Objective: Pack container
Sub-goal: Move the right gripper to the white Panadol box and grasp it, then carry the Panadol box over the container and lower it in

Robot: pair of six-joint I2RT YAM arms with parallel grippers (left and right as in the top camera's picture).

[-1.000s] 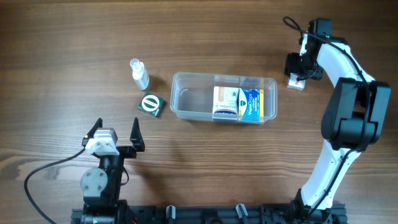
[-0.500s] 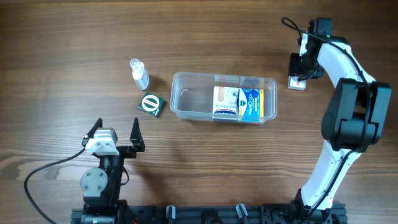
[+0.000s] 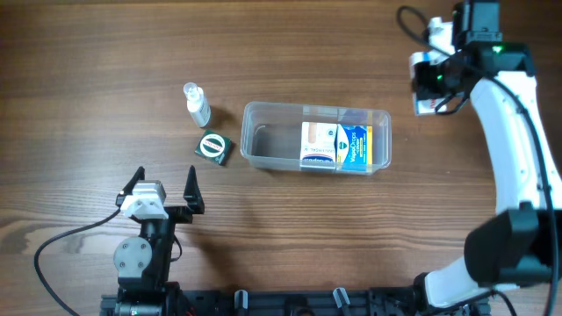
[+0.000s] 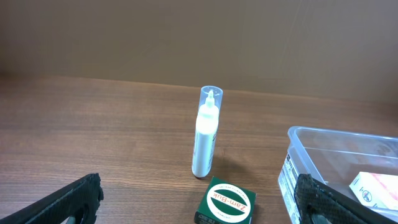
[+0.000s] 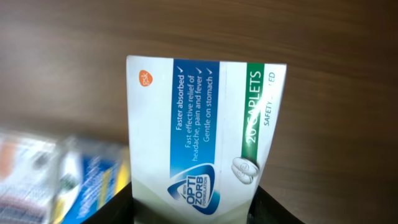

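While the right gripper (image 3: 428, 90) is clamped on a caplet box (image 5: 199, 124), the container (image 3: 263, 140) lies apart to its left; the left gripper (image 3: 163, 180), jaws spread wide, holds nothing

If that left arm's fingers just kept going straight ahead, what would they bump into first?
Can't say whether it would be the green box, lying just ahead; the spray bottle stands behind it. The fingers' height is unclear, so they might meet the box or pass over it.

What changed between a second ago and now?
The right gripper closed on the caplet box beside the container and lifted it off the table. The left gripper, open, the container, spray bottle and green box stayed put.
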